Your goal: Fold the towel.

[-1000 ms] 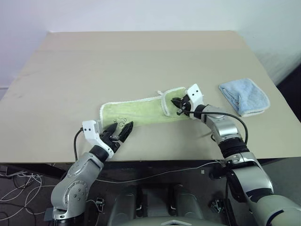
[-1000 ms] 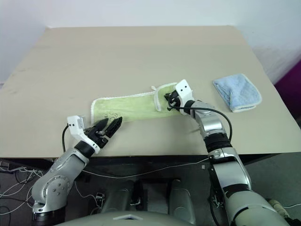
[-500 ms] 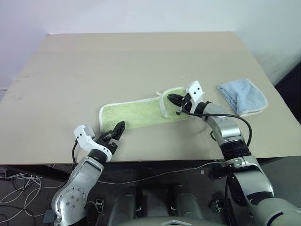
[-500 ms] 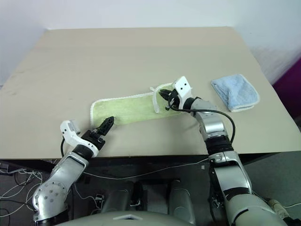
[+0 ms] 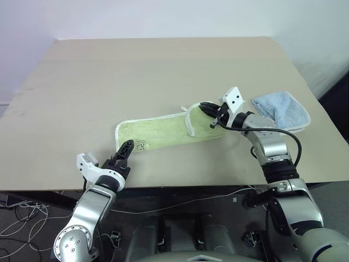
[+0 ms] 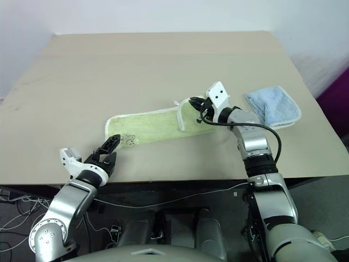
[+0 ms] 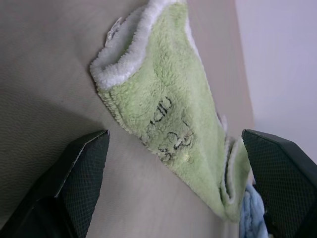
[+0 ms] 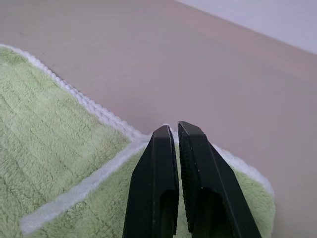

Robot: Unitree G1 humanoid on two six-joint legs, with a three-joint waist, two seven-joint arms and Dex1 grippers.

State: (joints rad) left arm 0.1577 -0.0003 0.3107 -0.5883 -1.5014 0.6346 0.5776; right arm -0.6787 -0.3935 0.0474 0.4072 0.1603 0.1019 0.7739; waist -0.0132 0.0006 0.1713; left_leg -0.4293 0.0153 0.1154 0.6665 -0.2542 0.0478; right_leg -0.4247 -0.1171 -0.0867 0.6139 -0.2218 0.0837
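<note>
The towel (image 5: 158, 132) lies as a long light yellow-green strip on the table (image 5: 163, 65). Its right end is folded back, with a white-edged flap (image 8: 64, 198) on top. My right gripper (image 5: 204, 107) is shut and hovers over the far corner of that fold. In the right wrist view its fingertips (image 8: 166, 136) sit just above the white edging, and no cloth shows pinched between them. Near the front edge my left gripper (image 6: 109, 147) stands wide open just short of the towel's left end (image 7: 148, 99), without touching it.
A smaller light blue towel (image 5: 281, 111) lies folded at the right, just beyond my right wrist. The table's front edge (image 5: 180, 184) runs close under both forearms. Bare tabletop stretches behind the towel.
My left gripper rolled and moved left along the towel's near edge, toward the towel's left end. The right gripper, still shut, rose from the folded right end to the far corner.
</note>
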